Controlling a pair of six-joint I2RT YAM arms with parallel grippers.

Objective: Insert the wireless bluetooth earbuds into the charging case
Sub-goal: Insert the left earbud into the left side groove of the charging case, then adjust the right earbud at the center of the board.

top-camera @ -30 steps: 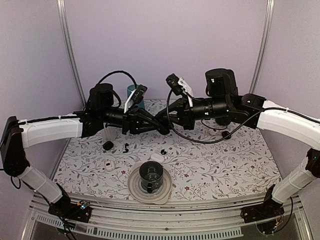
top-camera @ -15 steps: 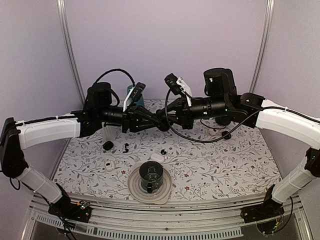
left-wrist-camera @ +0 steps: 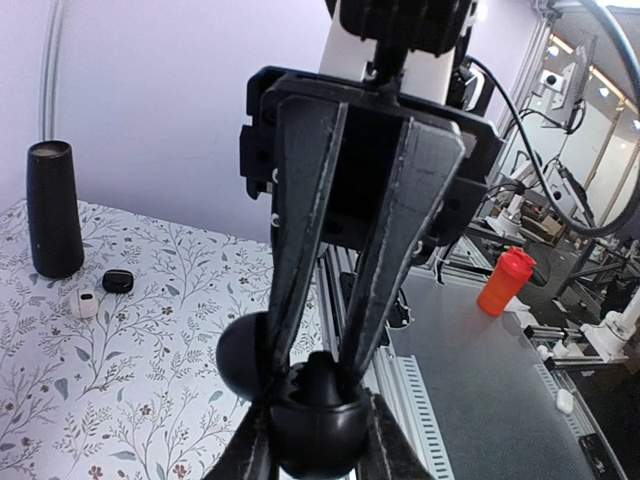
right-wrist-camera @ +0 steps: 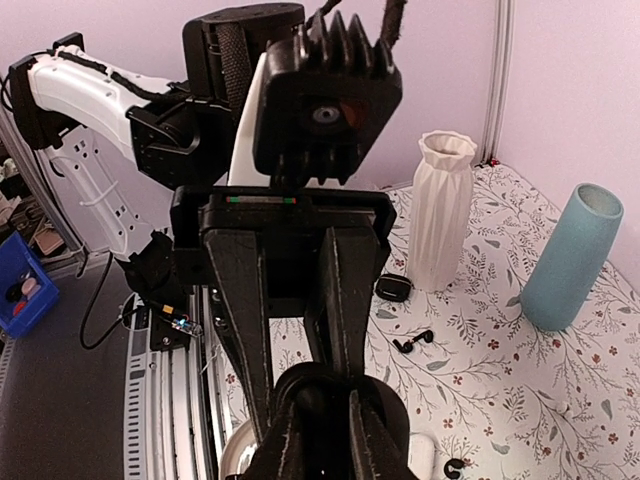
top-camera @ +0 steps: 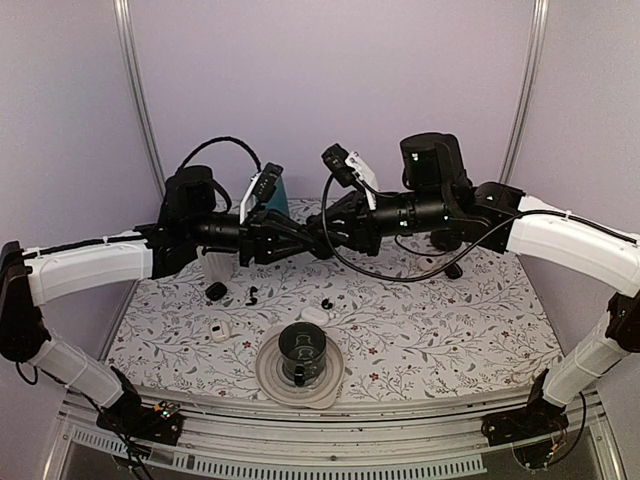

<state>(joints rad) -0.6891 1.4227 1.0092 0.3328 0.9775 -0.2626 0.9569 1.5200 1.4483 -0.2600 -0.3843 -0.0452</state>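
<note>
The black round charging case [left-wrist-camera: 318,430] hangs open in mid-air over the table's middle, its lid [left-wrist-camera: 240,355] swung aside. My left gripper [left-wrist-camera: 318,455] is shut on the case from both sides. My right gripper [left-wrist-camera: 320,378] reaches into the case from the opposite side, its fingertips opening, with no earbud between them. In the top view the left gripper [top-camera: 326,248] and right gripper [top-camera: 316,238] meet tip to tip. Two hook-shaped black earbuds lie on the table, one [top-camera: 252,295] near the vase, the other [top-camera: 327,303] mid-table.
A white ribbed vase [top-camera: 218,265], a teal vase [top-camera: 276,196] and a black pod [top-camera: 216,291] stand at the left. A grey plate [top-camera: 272,380] with a black cup sits at the front. White pods [top-camera: 219,330] [top-camera: 313,314] lie nearby. A black cylinder [left-wrist-camera: 52,208] stands at the right.
Both arms have lifted a little and shifted slightly to the left, still joined at the case. Nothing on the table has moved.
</note>
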